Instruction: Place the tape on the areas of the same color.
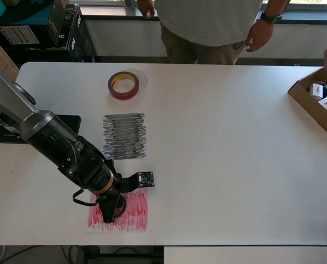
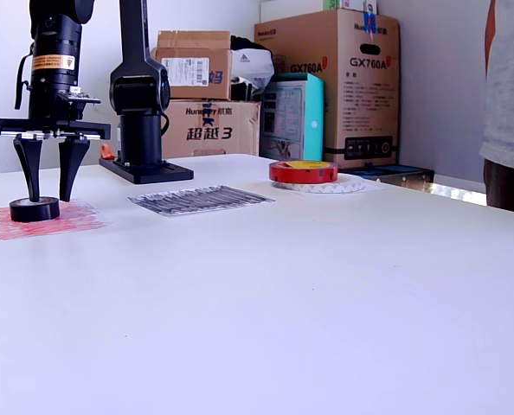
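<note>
The overhead view looks straight down from high above the wide white table, taking in nearly its whole top, with a standing person in a grey shirt at the far edge and an open brown cardboard box at the right edge. The exterior view sits low, almost at tabletop level and close to the near edge, facing across the table toward stacked brown cardboard cartons against a wall. Both views share the red-scribbled paper sheet, the black-scribbled paper sheet and the large red-brown tape roll
</note>
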You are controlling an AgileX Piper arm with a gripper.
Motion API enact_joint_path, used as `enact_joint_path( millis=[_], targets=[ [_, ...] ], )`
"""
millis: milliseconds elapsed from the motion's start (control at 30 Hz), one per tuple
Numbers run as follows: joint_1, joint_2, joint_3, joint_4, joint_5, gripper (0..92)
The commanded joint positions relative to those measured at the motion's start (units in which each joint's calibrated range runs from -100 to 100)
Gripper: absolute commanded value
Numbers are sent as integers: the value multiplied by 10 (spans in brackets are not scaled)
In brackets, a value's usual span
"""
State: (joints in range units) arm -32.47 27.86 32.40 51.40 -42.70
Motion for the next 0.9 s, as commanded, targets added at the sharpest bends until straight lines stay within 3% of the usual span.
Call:
enact_joint_path(
  millis=[0, 867],
  targets=[
    [0, -3, 3, 6, -3, 462],
    [-34, -14, -6, 14, 2, 462]
  ],
)
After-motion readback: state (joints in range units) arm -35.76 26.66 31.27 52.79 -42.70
